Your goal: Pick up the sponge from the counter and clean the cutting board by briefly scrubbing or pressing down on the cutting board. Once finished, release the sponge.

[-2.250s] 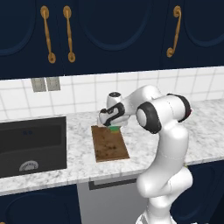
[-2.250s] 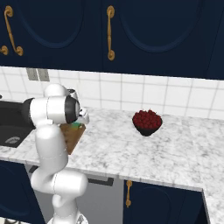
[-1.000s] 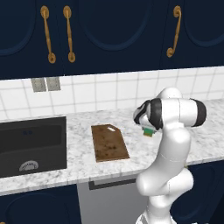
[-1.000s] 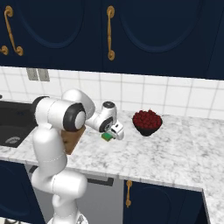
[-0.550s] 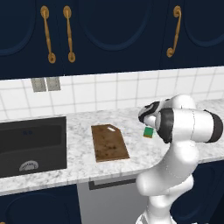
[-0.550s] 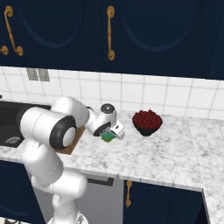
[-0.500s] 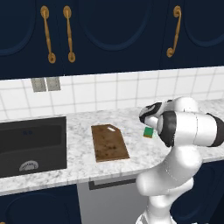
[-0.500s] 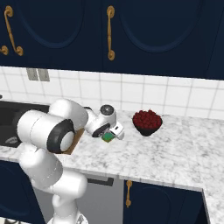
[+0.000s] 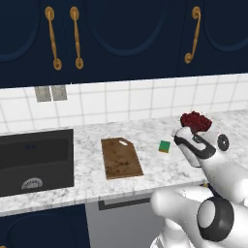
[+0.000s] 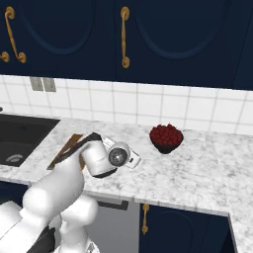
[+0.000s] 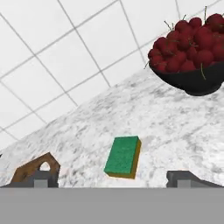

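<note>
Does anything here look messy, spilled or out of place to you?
Nothing is spilled or broken. The sponge lies flat on the counter, green side up, between the cutting board and the bowl of cherries, touching neither. The board carries dark stains. The open gripper sits well back from the sponge.

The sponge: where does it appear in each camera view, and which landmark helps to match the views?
Left base view: the sponge lies on the counter, right of the cutting board.
Right base view: I cannot find it.
Hand view: lower centre, flat on the marble.
Shared landmark: the cherry bowl.
</note>
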### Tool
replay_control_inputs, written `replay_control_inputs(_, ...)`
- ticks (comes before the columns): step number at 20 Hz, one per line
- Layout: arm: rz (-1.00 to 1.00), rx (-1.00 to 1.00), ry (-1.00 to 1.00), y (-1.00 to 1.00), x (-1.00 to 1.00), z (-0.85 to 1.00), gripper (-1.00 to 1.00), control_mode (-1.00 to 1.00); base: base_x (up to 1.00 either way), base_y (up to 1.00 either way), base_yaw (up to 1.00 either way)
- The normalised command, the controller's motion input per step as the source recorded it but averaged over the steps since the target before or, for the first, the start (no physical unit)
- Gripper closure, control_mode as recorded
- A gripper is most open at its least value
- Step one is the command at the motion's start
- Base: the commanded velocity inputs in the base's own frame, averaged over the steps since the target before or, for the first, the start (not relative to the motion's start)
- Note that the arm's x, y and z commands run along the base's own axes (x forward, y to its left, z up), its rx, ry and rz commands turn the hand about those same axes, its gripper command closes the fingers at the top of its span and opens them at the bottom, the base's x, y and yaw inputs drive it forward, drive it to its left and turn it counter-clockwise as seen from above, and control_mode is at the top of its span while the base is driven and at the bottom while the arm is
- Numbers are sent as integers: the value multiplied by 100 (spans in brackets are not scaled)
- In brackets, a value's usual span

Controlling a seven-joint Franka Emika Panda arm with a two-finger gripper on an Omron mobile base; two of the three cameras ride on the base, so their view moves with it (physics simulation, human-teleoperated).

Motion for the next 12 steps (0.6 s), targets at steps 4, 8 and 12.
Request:
replay_control_inputs(4,12,2,-43,0,-100,44,-100,-100,0,0,0)
replay_control_inputs(8,12,3,-47,0,-100,31,-100,-100,0,0,0)
replay_control_inputs(12,13,1,-41,0,-100,3,-100,-100,0,0,0)
